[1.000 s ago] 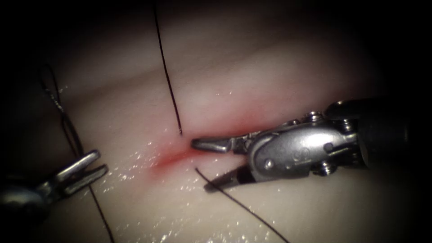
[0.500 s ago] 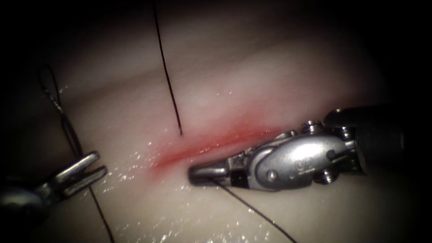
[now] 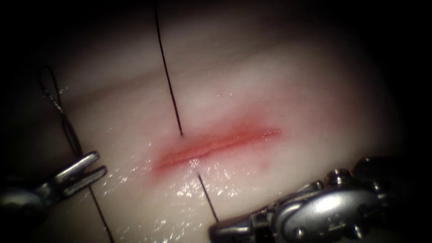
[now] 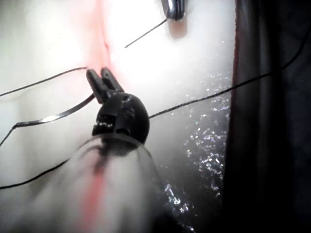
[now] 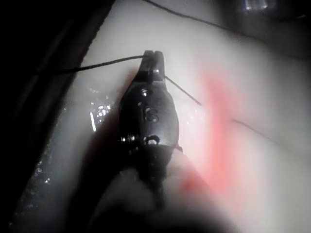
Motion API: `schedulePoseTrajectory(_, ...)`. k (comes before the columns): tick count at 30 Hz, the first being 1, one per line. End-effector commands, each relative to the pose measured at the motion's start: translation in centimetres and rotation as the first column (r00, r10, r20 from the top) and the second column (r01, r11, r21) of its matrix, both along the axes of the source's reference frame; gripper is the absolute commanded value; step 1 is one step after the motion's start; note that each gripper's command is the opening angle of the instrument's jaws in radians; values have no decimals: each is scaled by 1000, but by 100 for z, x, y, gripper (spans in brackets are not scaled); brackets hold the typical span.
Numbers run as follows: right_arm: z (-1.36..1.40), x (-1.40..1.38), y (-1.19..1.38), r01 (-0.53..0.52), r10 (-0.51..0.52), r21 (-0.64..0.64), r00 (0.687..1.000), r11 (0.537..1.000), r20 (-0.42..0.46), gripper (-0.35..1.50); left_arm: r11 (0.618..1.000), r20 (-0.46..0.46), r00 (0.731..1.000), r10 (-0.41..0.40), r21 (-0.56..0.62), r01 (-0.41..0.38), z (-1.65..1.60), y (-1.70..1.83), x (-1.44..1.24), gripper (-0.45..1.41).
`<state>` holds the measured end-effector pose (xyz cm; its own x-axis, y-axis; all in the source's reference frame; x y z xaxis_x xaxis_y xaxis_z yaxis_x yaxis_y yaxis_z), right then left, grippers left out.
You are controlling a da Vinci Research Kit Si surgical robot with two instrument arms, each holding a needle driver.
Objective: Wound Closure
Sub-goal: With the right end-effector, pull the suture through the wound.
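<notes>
Tissue (image 3: pixel 279 90) glistens; below its cut (image 3: pixel 216 143), my right tool (image 3: pixel 216 233) clamps thread (image 3: pixel 208 198); left tool (image 3: pixel 92 167) gapes, empty.

your right tool (image 3: pixel 216 234) all shiny polished metal, left tool (image 3: pixel 96 167) same bright steel, tissue (image 3: pixel 279 90) pale, smooth and wet-glossy, cut (image 3: pixel 216 143) glistening with red fluid, thread (image 3: pixel 167 76) thin, dark, matt

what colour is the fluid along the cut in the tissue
Red, shading to pink at its edges: the red fluid lines the narrow cut, clearest in the endoscope view.
</notes>
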<state>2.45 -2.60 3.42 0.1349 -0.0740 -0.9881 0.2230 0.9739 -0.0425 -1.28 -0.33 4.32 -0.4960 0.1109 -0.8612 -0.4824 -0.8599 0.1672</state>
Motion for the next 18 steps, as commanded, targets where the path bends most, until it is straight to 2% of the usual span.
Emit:
schedulePoseTrajectory(1,-16,7,-21,29,-29,-1,1000,1000,-10,-35,1000,1,1000,1,1,-1,7,-3,-5,-45)
schedulePoseTrajectory(2,-37,6,-40,73,-73,-8,997,997,-8,-35,1000,1,1000,1,1,-1,7,-3,-5,-45)
schedulePoseTrajectory(8,-88,4,-88,169,-169,-11,984,986,-57,-35,1000,2,1000,1,0,-1,7,-3,-6,-45)
schedulePoseTrajectory(11,-106,4,-104,220,-221,-17,974,975,-56,-35,1000,2,1000,1,0,-1,7,-3,-7,-45)
schedulePoseTrajectory(14,-117,5,-105,226,-227,-18,972,974,-64,-35,1000,2,1000,1,0,-1,7,-3,-7,-45)
schedulePoseTrajectory(15,-118,4,-102,217,-217,-8,973,976,-76,-27,1000,2,1000,1,0,-1,7,-3,-7,-45)
schedulePoseTrajectory(17,-117,3,-92,156,-156,0,985,988,-78,54,1000,2,1000,1,0,-1,7,-3,-7,-45)
schedulePoseTrajectory(18,-113,2,-76,78,-76,29,995,997,-60,108,1000,2,1000,1,0,-1,7,-3,-7,-45)
